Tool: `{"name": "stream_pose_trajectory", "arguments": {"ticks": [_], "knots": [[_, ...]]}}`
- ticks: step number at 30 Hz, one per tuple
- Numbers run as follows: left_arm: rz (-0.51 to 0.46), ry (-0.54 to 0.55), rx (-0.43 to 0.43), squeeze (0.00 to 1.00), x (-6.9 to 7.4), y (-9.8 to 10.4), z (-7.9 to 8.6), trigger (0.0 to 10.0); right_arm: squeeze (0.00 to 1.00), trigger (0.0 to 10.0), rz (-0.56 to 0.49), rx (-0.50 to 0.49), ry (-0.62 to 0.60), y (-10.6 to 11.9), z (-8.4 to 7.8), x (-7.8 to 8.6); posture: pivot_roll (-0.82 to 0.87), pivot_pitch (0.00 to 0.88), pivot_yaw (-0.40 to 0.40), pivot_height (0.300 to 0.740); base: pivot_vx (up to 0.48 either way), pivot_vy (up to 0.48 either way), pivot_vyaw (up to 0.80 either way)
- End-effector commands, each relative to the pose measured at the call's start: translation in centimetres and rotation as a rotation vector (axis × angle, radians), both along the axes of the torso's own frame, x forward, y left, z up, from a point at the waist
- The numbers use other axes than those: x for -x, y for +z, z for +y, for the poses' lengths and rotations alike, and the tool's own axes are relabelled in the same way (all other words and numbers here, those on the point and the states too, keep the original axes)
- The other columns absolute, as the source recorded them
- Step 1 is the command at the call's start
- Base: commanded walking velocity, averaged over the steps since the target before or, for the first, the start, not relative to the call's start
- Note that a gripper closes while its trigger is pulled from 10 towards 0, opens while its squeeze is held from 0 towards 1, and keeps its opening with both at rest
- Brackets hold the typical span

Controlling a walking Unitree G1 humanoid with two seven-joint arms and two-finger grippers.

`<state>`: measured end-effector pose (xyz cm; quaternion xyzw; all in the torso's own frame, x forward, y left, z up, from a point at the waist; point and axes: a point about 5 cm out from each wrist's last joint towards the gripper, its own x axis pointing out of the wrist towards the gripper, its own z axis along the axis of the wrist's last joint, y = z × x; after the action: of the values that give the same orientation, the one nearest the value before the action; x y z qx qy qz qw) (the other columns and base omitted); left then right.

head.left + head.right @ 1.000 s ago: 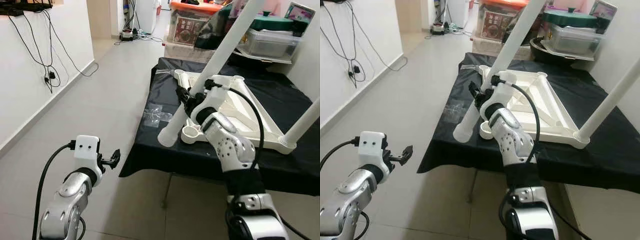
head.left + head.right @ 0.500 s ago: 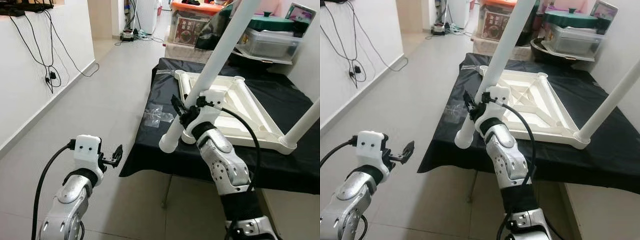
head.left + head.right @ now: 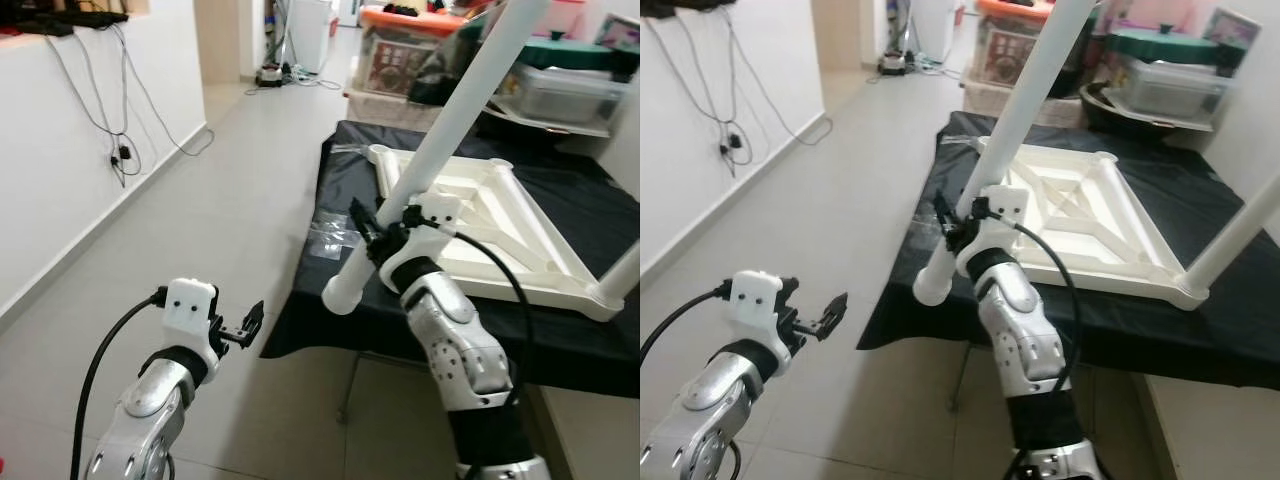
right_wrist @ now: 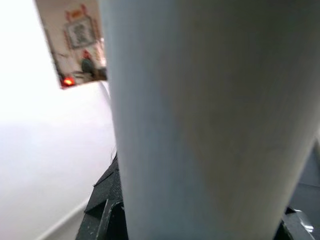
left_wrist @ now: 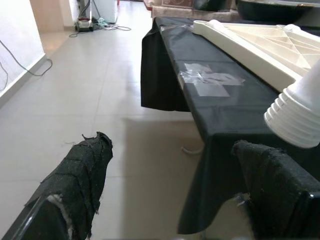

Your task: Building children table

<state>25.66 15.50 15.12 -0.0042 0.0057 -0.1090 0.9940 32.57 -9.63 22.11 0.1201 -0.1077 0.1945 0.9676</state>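
The white table leg slants from 1 o'clock down to 7 o'clock, its threaded end now hanging off the near edge of the black-draped table, clear of the upturned tabletop frame whose near corner socket it sat beside a second ago. The right gripper stays clamped around the leg low down. The leg looks no closer to seating. At 8 o'clock the left gripper hovers spread and empty.
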Motion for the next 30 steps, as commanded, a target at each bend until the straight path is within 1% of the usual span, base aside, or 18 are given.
{"name": "stream_pose_trajectory", "arguments": {"ticks": [1,6,7,11,13,17,19,30], "knots": [[-0.003,-0.031,0.003,0.0,0.0,0.0,-0.6,10.0,0.0,10.0,-0.013,0.012,-0.04,0.2,-1.0,0.0,0.07,0.0,-0.085,0.74,0.0,0.36,0.0],[-0.022,-0.036,-0.004,0.0,0.0,0.1,-0.6,10.0,0.0,10.0,-0.02,0.015,-0.046,0.5,-1.0,-0.1,0.07,0.0,-0.089,0.74,0.0,0.361,0.0],[-0.044,-0.036,-0.011,0.0,0.1,0.3,-0.6,10.0,0.0,10.0,-0.02,0.012,-0.048,0.6,-1.1,-0.2,0.07,0.0,-0.092,0.74,0.0,0.0,-0.8],[-0.057,-0.032,-0.01,0.0,0.1,0.4,-0.5,10.0,0.0,10.0,-0.024,0.021,-0.061,0.7,-1.2,-0.3,0.07,0.0,-0.094,0.74,0.0,0.0,-0.8],[-0.059,-0.026,0.003,0.0,0.0,0.5,-0.5,10.0,0.0,10.0,-0.03,0.029,-0.07,0.8,-1.3,-0.3,0.07,0.0,-0.094,0.74,0.0,0.0,-0.8],[-0.069,-0.025,0.019,0.0,-0.1,0.8,-0.4,10.0,0.0,10.0,-0.048,0.046,-0.088,1.0,-1.4,-0.4,0.07,0.0,-0.092,0.74,0.292,0.0,-0.8],[-0.078,-0.026,0.035,0.0,-0.1,1.0,-0.4,10.0,0.0,10.0,-0.056,0.054,-0.093,1.0,-1.4,-0.4,0.07,0.0,-0.092,0.74,0.354,0.0,0.0],[-0.098,-0.043,0.05,0.0,0.1,1.2,-0.7,10.0,0.0,10.0,-0.059,0.065,-0.093,1.0,-1.1,-0.4,0.08,0.0,-0.096,0.74,0.386,0.0,0.0]]}}
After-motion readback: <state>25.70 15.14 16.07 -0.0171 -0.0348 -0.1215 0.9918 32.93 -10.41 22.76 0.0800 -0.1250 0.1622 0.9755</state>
